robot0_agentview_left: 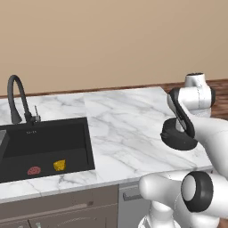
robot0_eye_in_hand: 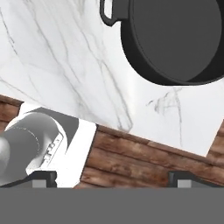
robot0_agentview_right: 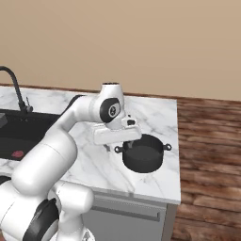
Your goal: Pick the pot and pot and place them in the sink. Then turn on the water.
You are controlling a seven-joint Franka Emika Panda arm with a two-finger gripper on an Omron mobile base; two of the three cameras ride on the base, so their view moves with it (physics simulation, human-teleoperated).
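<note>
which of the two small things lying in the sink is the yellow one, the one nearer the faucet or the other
The other one. The yellow piece lies right of the red one in the sink, farther from the faucet.

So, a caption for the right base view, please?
Arm over the dark pot on the marble counter, fingers open.

The arm is rising from the base, bending at the elbow and reaching forward with the wrist turned down. The gripper (robot0_eye_in_hand: 113, 177) is pointing downward, its two fingertips (robot0_eye_in_hand: 43, 177) standing wide apart at the bottom of the hand view, holding nothing between them.
</note>
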